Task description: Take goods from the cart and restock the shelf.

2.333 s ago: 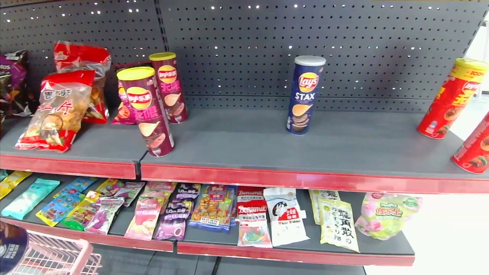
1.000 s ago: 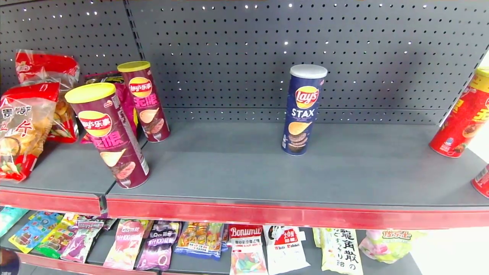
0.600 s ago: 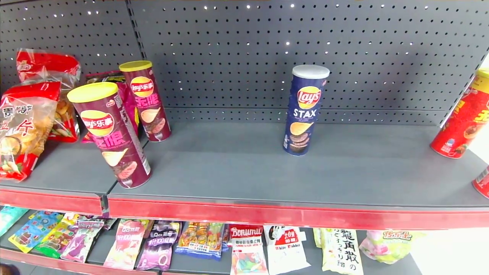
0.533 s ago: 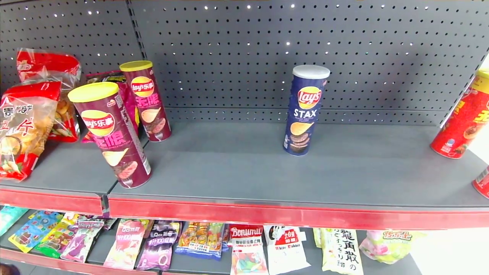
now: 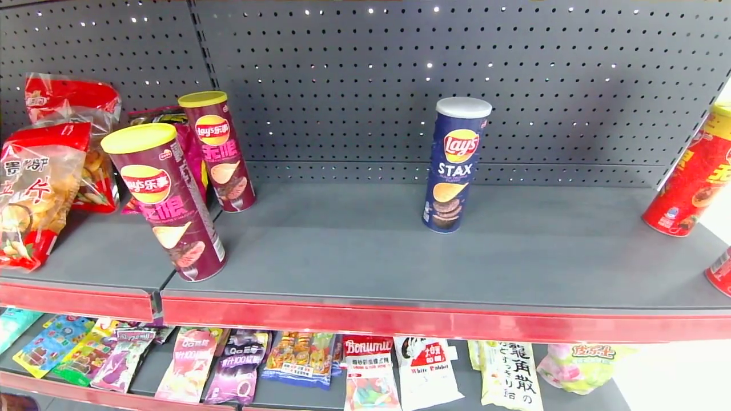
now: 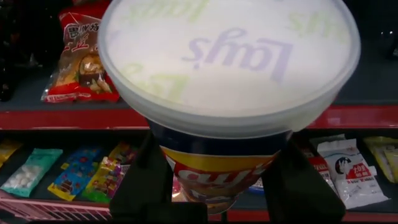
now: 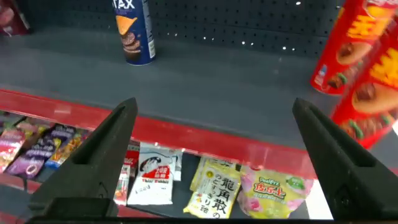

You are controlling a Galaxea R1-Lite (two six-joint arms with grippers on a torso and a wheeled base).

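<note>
Two purple cans (image 5: 165, 205), two red cans (image 5: 691, 177) seemingly, one blue can (image 5: 454, 165) — another held.

Grey pegboard wall (image 5: 365, 85), light glinting through holes; bright floor (image 5: 679, 379) right.

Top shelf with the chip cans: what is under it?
A lower shelf lined with flat snack packets. The top shelf and its red edge cover their far ends and whatever lies farther back.
</note>
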